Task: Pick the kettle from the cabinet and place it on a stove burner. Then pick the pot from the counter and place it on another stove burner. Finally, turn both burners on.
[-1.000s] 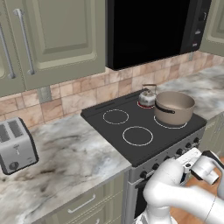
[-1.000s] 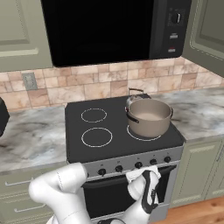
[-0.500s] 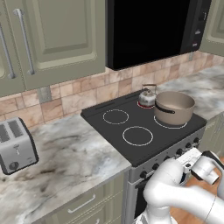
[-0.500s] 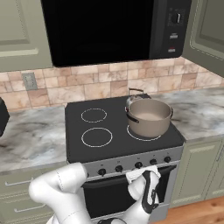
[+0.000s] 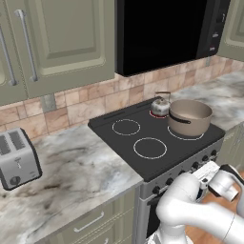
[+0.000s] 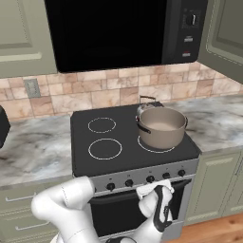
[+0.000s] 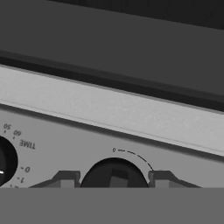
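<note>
The black glass cooktop (image 5: pixel 157 138) serves as the landmark. On its back right burner stands the small silver kettle (image 5: pixel 160 106), its thin wire handle arched upright; a red glow shows at the kettle's base. Just in front of the kettle, on the front right burner, sits the wide taupe pot (image 5: pixel 190 116) with its beige interior open and a dark loop handle facing the cooktop's centre; kettle and pot stand very close, and contact between them cannot be judged. The two left burners (image 6: pixel 105 148) appear as thin white rings. Below the cooktop's front edge runs a silver control panel carrying a row of dark knobs (image 6: pixel 129 182). The white arm reaches up to this panel, and the claw (image 7: pixel 113 179) sits at a knob (image 7: pixel 114 173) beneath the right side of the cooktop: in the hand view its two fingertips (image 7: pixel 66 179) flank that round dark knob, one on each side, partly open; whether they press on the knob cannot be told. To the left of the cooktop the marbled desk (image 5: pixel 81 167) carries a silver toaster (image 5: pixel 17 158). Above the cooktop hangs a black microwave (image 6: pixel 123 31), flanked by olive-green cabinets (image 5: pixel 66 43).
</note>
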Available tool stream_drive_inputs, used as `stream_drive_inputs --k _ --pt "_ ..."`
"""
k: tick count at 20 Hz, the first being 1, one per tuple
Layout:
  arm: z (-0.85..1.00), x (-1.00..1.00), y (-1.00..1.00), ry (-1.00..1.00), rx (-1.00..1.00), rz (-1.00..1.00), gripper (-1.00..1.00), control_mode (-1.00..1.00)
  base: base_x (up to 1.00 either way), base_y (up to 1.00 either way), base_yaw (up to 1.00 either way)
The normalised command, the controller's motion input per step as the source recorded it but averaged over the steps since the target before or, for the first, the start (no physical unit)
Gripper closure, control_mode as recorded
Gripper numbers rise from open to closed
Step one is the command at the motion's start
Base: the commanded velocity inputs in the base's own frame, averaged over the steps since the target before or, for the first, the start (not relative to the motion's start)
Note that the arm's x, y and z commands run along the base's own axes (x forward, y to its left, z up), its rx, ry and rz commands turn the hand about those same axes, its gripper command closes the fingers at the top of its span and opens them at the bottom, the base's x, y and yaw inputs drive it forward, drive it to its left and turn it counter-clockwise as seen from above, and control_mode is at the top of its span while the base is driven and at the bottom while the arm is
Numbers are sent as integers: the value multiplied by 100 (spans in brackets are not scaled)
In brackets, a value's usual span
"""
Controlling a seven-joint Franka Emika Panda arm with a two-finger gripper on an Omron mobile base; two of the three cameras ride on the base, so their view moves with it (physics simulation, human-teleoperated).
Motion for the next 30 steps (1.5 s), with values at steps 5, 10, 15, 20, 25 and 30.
stream_drive_inputs --k 5,10,15,20,25,30 --pt "0 -19 0 -6 -17 0 100 -100 0 0 0" --pt "0 -19 0 -3 -23 0 100 -100 0 0 0" --pt "4 -13 -1 -3 -23 0 100 -100 0 0 0" --pt "12 -11 0 -3 -22 0 100 -100 0 0 0" --pt "14 -10 0 0 -18 0 100 -100 0 0 0" --pt "8 -10 0 0 -18 0 100 -100 0 0 0"
